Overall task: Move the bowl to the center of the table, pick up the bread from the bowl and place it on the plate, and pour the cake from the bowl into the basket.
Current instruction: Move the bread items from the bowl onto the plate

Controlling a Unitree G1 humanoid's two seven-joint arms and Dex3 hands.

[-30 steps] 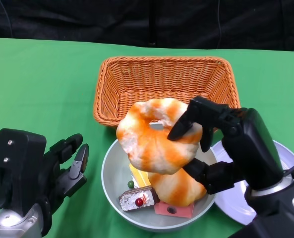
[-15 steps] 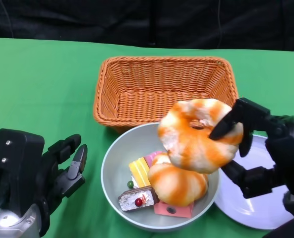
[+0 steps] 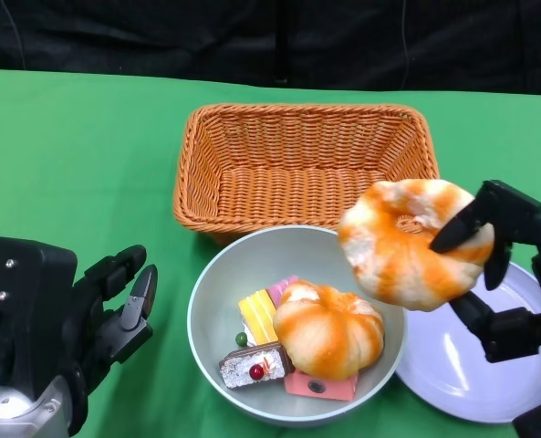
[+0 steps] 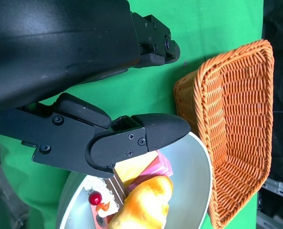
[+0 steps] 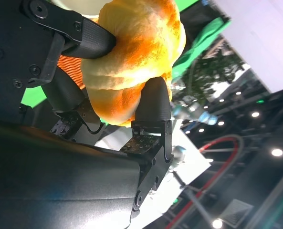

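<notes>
Head view: my right hand (image 3: 503, 265) grips a ring-shaped bread (image 3: 414, 243), raised clear of the tabletop (image 3: 78, 155), above the gap between bowl (image 3: 217, 301) rim and plate (image 3: 471, 379). Right wrist view confirms fingers (image 5: 151, 102) pressed into the bread on both sides. A second bread (image 3: 329, 330) sits in the bowl with the cake (image 3: 254, 365) pieces beside it. Basket (image 3: 306, 164) stands just behind the bowl. My left hand (image 3: 97, 315) holds nothing, fingers apart, left of the bowl.
</notes>
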